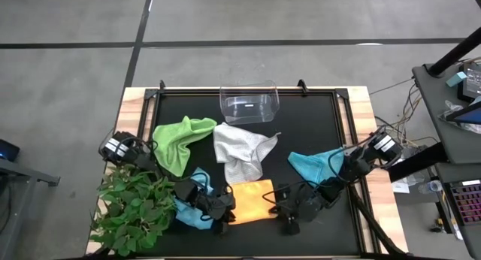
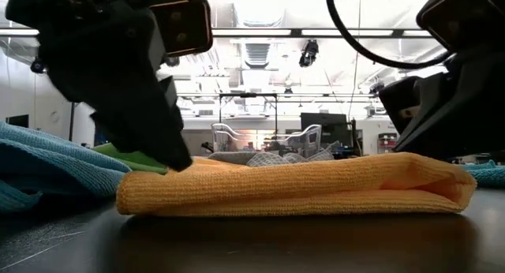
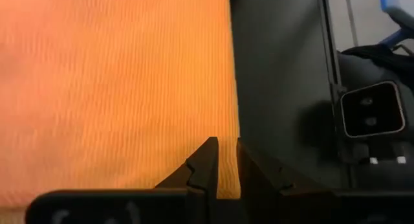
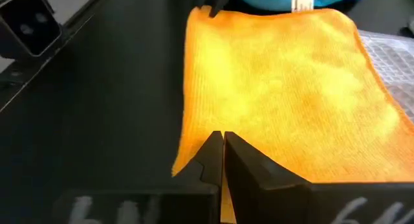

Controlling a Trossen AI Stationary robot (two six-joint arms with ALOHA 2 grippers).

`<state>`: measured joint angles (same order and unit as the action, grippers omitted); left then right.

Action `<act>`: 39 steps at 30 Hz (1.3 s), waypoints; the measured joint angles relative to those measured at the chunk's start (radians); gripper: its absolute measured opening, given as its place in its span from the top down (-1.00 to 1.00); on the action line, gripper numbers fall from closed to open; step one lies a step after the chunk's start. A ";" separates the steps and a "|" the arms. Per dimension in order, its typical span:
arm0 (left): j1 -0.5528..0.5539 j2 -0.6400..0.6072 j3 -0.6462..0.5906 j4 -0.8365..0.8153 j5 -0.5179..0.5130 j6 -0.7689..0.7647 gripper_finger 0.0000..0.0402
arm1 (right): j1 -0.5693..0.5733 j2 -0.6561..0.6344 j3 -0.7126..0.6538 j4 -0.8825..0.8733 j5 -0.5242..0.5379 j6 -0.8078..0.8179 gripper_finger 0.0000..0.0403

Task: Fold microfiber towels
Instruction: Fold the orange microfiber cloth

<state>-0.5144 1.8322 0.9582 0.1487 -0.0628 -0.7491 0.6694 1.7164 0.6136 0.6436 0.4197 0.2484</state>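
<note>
The yellow-orange towel [image 1: 252, 200] lies folded over on the black mat near the table's front edge, its fold [image 2: 461, 186] at the right end. My left gripper [image 3: 228, 169] is shut on its near left corner. My right gripper [image 4: 223, 141] is shut, with its tips over the towel's near right corner [image 4: 184, 162]. The light blue towel [image 1: 192, 211] lies crumpled under the left arm. The lime green towel [image 1: 180, 142], the grey-white towel [image 1: 239, 151] and the teal towel [image 1: 312, 166] lie crumpled farther back. My left gripper pinches the towel's near edge [image 3: 226, 130] at its left corner between its two fingers. The fingers slant down from the table's left. I cannot tell whether they hold one layer or several. The towel lies flat on the mat. My right gripper may touch the towel, but I cannot tell.
A clear plastic bin [image 1: 249, 102] stands at the far edge of the mat. A leafy green plant [image 1: 131, 207] fills the near left corner beside the left arm. Bare mat [image 4: 97, 120] shows in front of the orange towel.
</note>
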 joint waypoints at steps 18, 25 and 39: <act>0.002 -0.005 -0.015 -0.040 0.005 -0.008 0.79 | 0.011 -0.016 0.000 -0.080 -0.115 0.056 0.96; 0.011 -0.081 -0.007 -0.062 0.022 0.024 0.79 | 0.012 -0.126 0.000 -0.204 -0.105 0.042 0.96; 0.106 -0.078 -0.037 -0.067 -0.288 0.204 0.79 | -0.138 -0.109 -0.015 -0.246 0.194 -0.059 0.96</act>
<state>-0.4084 1.7542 0.9208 0.0813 -0.3504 -0.5448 0.5313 1.6073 0.5983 0.3981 0.6136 0.1893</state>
